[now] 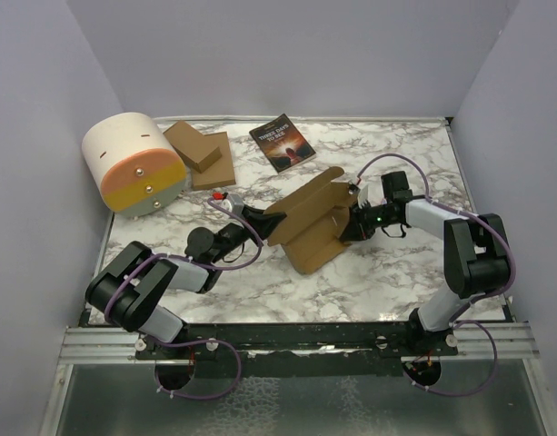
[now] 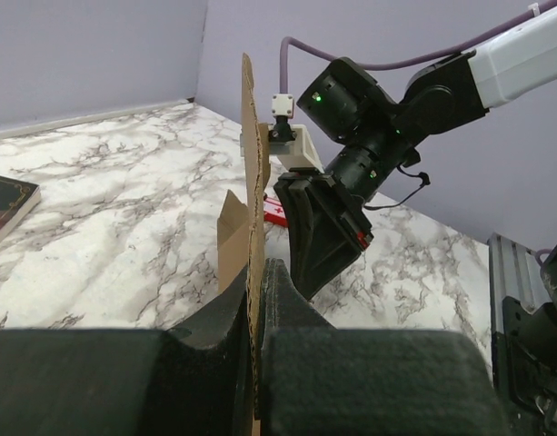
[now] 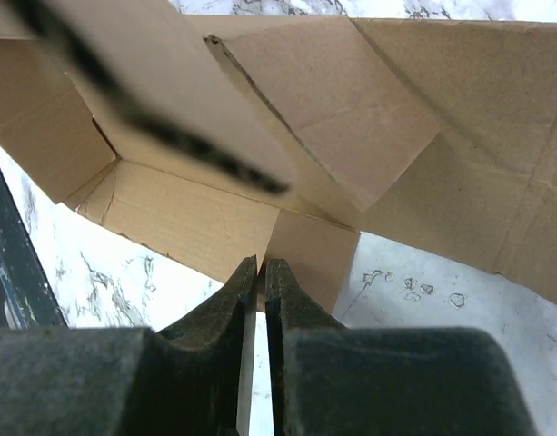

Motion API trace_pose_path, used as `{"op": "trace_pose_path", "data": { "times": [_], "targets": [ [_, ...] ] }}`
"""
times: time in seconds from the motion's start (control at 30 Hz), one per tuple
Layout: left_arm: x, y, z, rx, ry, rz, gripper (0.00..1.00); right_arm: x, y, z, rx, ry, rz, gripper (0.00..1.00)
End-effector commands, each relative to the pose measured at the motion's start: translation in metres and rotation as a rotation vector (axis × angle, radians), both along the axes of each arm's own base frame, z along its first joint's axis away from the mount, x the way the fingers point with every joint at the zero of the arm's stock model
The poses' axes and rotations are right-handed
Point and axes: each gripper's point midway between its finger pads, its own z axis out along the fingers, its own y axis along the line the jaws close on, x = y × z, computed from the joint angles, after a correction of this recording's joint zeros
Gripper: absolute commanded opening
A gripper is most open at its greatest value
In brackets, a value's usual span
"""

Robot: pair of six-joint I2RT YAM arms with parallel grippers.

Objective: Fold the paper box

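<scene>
Marble table [image 1: 396,272] surrounds paper box [image 1: 307,222], edge pinched by left fingers [image 2: 292,304], right fingers [image 3: 222,313] slightly open.

A white marble-patterned tabletop [image 1: 387,282] with grey veins fills the middle of the top view. Plain lavender walls close it in: a back wall [image 1: 296,54] across the top, a left wall [image 1: 28,182] and a right wall [image 1: 532,127]. Along the lower edge runs a silver metal rail [image 1: 296,343], with a dull grey sheet [image 1: 305,400] below it. The light is soft and even.
</scene>
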Motion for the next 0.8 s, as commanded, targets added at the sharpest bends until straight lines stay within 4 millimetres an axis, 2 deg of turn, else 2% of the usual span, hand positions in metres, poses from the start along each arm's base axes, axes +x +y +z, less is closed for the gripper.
{"op": "trace_pose_path", "data": {
  "times": [0.0, 0.1, 0.23, 0.6, 0.77],
  "targets": [
    [-0.002, -0.001, 0.025, -0.042, -0.105, -0.004, 0.0, -0.006, 0.001, -0.003, -0.012, -0.001, 0.059, 0.16],
    [-0.003, -0.001, 0.024, -0.043, -0.102, -0.004, 0.0, -0.008, 0.004, 0.001, 0.014, -0.004, 0.079, 0.31],
    [-0.003, 0.0, 0.024, -0.042, -0.102, -0.004, 0.0, -0.011, 0.01, 0.008, 0.059, -0.002, 0.104, 0.39],
    [-0.002, 0.0, 0.024, -0.042, -0.096, -0.002, 0.0, -0.019, 0.016, 0.014, 0.109, 0.001, 0.153, 0.37],
    [-0.002, 0.0, 0.024, -0.044, -0.096, 0.0, 0.0, -0.018, 0.013, -0.003, 0.029, 0.018, 0.151, 0.25]
  ]
}}
